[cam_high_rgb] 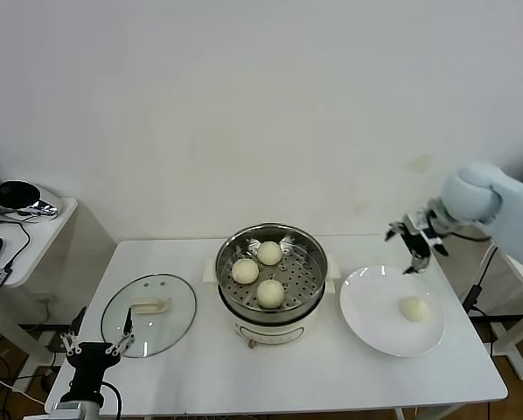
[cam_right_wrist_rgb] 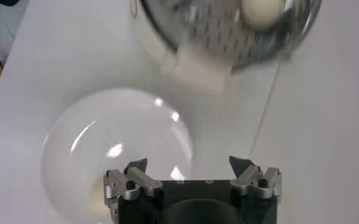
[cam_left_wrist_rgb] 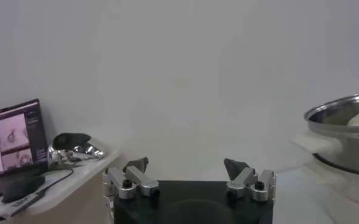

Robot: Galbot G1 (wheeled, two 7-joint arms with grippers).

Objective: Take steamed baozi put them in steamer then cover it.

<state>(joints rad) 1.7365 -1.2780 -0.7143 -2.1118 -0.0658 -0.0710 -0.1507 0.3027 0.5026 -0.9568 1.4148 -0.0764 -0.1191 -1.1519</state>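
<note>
The steamer (cam_high_rgb: pixel 307 282) stands mid-table, uncovered, with three baozi on its perforated tray (cam_high_rgb: pixel 269 253) (cam_high_rgb: pixel 245 270) (cam_high_rgb: pixel 270 292). One more baozi (cam_high_rgb: pixel 413 308) lies on the white plate (cam_high_rgb: pixel 375 293) to the right. My right gripper (cam_high_rgb: pixel 416 245) hangs open and empty above the plate's far rim, apart from that baozi; its wrist view shows the plate (cam_right_wrist_rgb: pixel 118 146) below it and the steamer (cam_right_wrist_rgb: pixel 228 42) beyond. The cover (cam_high_rgb: pixel 149 315) lies flat on the table left of the steamer. Beside the cover's near-left edge my left gripper (cam_high_rgb: pixel 95 348) is raised and open, holding nothing.
A side table (cam_high_rgb: pixel 34 232) at the far left carries a shiny black object (cam_high_rgb: pixel 18 198) and cables; the left wrist view shows a lit screen (cam_left_wrist_rgb: pixel 11 137) there. The white table (cam_high_rgb: pixel 331 367) ends just behind the steamer at the wall.
</note>
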